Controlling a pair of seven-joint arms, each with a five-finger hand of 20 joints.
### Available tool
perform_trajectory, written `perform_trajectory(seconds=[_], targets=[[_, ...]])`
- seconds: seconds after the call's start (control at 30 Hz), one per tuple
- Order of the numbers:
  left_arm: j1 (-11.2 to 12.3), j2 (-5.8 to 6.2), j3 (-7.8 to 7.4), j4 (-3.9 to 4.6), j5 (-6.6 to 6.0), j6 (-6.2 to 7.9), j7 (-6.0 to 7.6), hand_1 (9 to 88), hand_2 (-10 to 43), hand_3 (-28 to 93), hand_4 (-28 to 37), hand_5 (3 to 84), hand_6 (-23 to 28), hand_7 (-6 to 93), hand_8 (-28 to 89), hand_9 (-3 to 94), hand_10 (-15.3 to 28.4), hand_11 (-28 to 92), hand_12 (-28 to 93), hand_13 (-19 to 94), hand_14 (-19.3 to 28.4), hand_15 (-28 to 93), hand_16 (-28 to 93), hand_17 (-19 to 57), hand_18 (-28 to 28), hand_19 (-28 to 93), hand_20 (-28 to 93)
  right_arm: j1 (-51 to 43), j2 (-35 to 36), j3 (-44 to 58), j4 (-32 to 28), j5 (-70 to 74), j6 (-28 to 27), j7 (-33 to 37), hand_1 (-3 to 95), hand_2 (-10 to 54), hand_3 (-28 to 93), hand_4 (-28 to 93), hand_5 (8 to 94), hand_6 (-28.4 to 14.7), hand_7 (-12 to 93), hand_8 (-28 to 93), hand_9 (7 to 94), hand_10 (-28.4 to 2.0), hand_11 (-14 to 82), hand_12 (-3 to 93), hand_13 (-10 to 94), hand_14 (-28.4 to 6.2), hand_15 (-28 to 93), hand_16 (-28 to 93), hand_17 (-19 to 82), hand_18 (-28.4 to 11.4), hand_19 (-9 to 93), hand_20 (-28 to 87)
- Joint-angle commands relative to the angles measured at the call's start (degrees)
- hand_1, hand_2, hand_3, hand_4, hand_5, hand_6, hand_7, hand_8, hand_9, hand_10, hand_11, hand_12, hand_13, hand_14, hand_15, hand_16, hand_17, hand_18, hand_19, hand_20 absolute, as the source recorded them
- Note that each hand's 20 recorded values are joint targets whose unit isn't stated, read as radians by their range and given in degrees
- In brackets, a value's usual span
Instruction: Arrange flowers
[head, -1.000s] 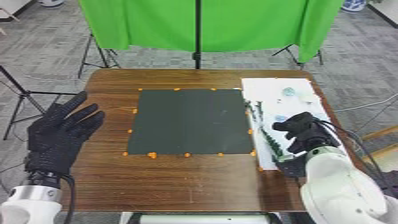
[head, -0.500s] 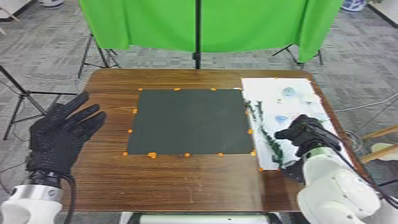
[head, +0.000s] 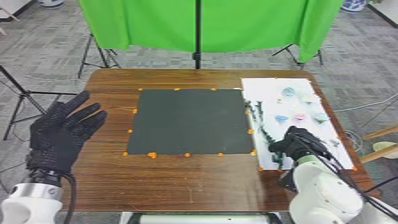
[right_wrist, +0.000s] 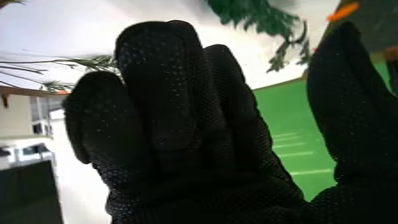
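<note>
My right hand (head: 298, 142) is over the near part of the white sheet (head: 265, 90) on the table's right side. In the right wrist view, the right hand (right_wrist: 178, 125) is partly closed, fingers together and thumb apart, with nothing held; green leaves (right_wrist: 258, 17) and thin sprigs (right_wrist: 93, 62) lie beyond the fingertips. Green stems (head: 263, 125) run along the sheet's left edge. Pale blue flowers (head: 282, 119) and a pink flower (head: 299, 117) lie on the sheet beyond the hand. My left hand (head: 62, 132) is open above the table's left edge.
A dark square mat (head: 191, 121), with orange markers around it, lies mid-table (head: 178, 185). A green cloth (head: 266, 25) on a stand hangs behind the table. A tripod (head: 31, 95) stands to the left.
My right hand has moved nearer the robot and slightly left, uncovering the pink flower and more of the sheet. The left hand has stayed in place.
</note>
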Motion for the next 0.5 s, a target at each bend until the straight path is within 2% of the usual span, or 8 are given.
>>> perform_trajectory(seconds=[0.03, 0.2, 0.23, 0.27, 0.5], targets=[[-0.19, -0.26, 0.51, 0.53, 0.24, -0.47, -0.82, 20.5, 8.5, 77, -25.8, 36.5, 10.0, 15.0, -9, 33.2, 21.6, 27, 12, 24, 28.4, 48, -8, -8.3, 28.4, 61, -5, 2.41, 0.26, -4.36, 1.8, -4.04, -1.36, 2.1, 34.2, -6.4, 67, -19, 61.5, -9.3, 14, -11, 68.2, -21.0, 28.0, 15.9, 75, -14.1, 65, 12, 63, -10.8, 93, -1], [-0.33, -0.03, 0.78, 0.54, 0.05, -0.22, -0.15, 20.6, 8.5, 77, -25.9, 36.5, 10.1, 14.9, -9, 33.2, 21.5, 27, 12, 24, 28.3, 48, -8, -8.3, 28.4, 61, -5, 4.81, -0.2, -7.64, 3.2, -5.74, -3.29, 2.35, 33.9, -6.6, 67, -19, 61.1, -9.4, 14, -11, 68.1, -20.9, 27.8, 15.8, 75, -14.0, 65, 13, 62, -11.0, 93, -1], [-0.66, -0.07, 0.86, 0.6, 0.12, -0.29, -0.58, 20.6, 8.5, 77, -25.9, 36.5, 10.1, 14.9, -9, 33.2, 21.5, 27, 12, 24, 28.3, 48, -8, -8.3, 28.4, 61, -5, 5.1, -0.14, -8.53, 3.37, -6.73, -3.94, 2.42, 33.9, -6.7, 67, -19, 61.1, -9.4, 14, -11, 68.0, -20.8, 27.8, 15.8, 75, -13.9, 65, 13, 62, -11.1, 93, 0], [-0.53, 0.05, 0.93, 0.56, 0.07, -0.24, -0.19, 20.5, 8.5, 77, -25.9, 36.5, 10.1, 14.9, -9, 33.2, 21.5, 27, 12, 24, 28.3, 48, -8, -8.3, 28.4, 61, -5, 6.23, 0.05, -10.27, 3.79, -8.14, -3.68, 2.39, 33.8, -6.7, 67, -19, 60.8, -9.3, 14, -11, 67.7, -20.9, 27.7, 15.8, 75, -13.9, 65, 13, 62, -11.2, 93, 0], [-1.07, 0.17, 1.13, 0.77, 0.05, -0.44, -0.25, 20.5, 8.5, 77, -25.8, 36.6, 10.1, 14.9, -9, 33.2, 21.5, 27, 12, 24, 28.3, 48, -9, -8.3, 28.4, 61, -5, 11.52, -1.32, -17.34, 7.05, -11.53, -4.95, 3.08, 33.9, -7.0, 67, -20, 60.7, -9.1, 14, -11, 67.5, -20.7, 27.7, 15.9, 74, -13.7, 66, 13, 61, -11.9, 93, 3]])
